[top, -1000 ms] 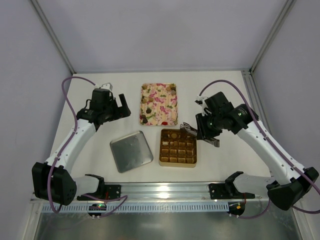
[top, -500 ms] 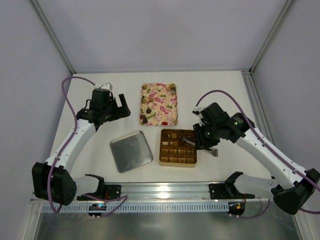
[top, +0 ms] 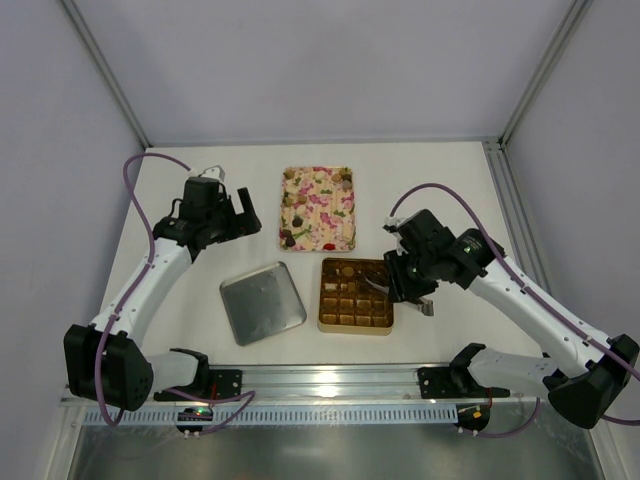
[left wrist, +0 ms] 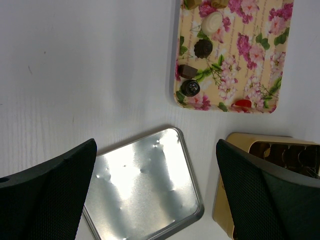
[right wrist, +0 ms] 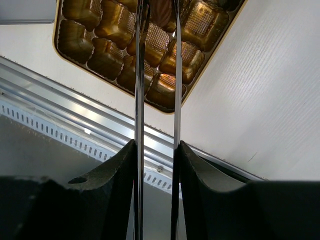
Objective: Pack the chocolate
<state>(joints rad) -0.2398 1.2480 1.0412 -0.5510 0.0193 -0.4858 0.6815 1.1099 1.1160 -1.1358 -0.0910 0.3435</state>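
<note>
Several chocolates (left wrist: 203, 48) lie on the floral tray (top: 318, 208), most of them dark and one red (left wrist: 243, 104). My right gripper (top: 400, 278) is shut on metal tongs (right wrist: 139, 75), whose tips reach down over the gold box (top: 355, 322). A dark brown chocolate (right wrist: 161, 11) sits between the tong tips, above a cell of the box (right wrist: 210, 55), at the top edge of the right wrist view. My left gripper (top: 245, 215) hangs open left of the tray with nothing between its fingers (left wrist: 50, 190).
A silver lid (top: 262, 302) lies upside down left of the gold box, below my left gripper (left wrist: 155, 145). The metal rail (top: 330, 380) runs along the near table edge. Frame posts stand at the back corners.
My right arm has moved down, bringing the tongs and chocolate lower over the gold box. The left arm has not moved.
</note>
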